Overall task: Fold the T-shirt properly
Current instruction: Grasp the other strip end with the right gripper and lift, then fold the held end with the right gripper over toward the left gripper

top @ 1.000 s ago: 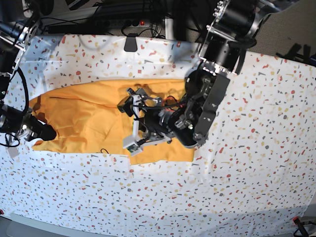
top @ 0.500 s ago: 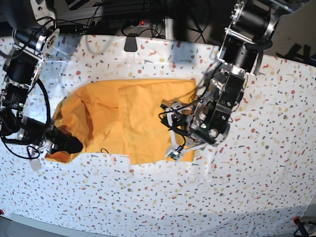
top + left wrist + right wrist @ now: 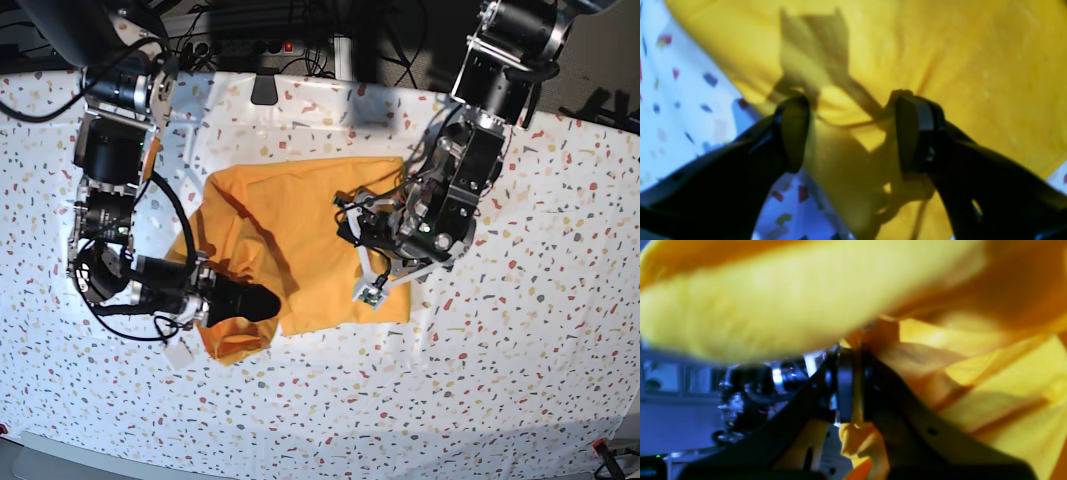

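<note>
The right gripper [image 3: 262, 303], jaws clamped on the T-shirt [image 3: 300, 235], has hauled that side toward the desk's middle, halving the spread cloth, while the left gripper [image 3: 362, 262] hangs wide, gripping nothing.

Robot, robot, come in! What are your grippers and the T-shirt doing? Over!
Right gripper shut on T-shirt edge. Left gripper open over the shirt. T-shirt partly folded on tablecloth. Nothing in the way.
</note>
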`<state>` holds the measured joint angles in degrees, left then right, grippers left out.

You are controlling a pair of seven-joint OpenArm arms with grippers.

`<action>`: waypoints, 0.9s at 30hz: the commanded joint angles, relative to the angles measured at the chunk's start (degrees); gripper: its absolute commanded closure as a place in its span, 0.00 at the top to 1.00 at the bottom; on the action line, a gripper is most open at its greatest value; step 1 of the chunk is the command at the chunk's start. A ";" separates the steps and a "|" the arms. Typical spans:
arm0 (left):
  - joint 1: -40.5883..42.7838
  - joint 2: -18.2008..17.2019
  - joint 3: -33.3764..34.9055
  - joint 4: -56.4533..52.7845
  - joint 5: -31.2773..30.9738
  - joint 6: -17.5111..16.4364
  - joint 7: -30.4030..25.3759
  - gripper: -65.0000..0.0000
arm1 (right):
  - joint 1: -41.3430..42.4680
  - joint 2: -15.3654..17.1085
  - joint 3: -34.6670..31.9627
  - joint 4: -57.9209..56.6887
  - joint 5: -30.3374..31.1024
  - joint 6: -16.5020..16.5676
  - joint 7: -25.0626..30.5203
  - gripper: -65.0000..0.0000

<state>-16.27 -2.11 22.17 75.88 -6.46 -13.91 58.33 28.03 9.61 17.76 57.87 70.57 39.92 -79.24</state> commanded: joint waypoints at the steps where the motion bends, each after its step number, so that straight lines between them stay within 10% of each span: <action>1: -0.22 0.17 -0.02 0.83 -0.17 -0.20 0.07 0.61 | 1.90 -0.66 -0.22 1.07 2.10 0.08 1.38 0.00; 14: 1.01 0.17 -0.02 0.83 0.02 -0.20 -2.56 0.61 | 2.91 -12.52 -0.26 1.05 -4.98 0.08 0.63 0.00; 27: -3.89 0.15 -0.04 3.45 0.02 -0.20 0.59 0.61 | 2.91 -10.49 -0.20 1.05 -6.08 0.08 1.40 0.00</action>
<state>-18.35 -2.22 22.22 77.95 -6.24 -13.89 59.96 29.17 -0.64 17.63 57.87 62.50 39.79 -78.06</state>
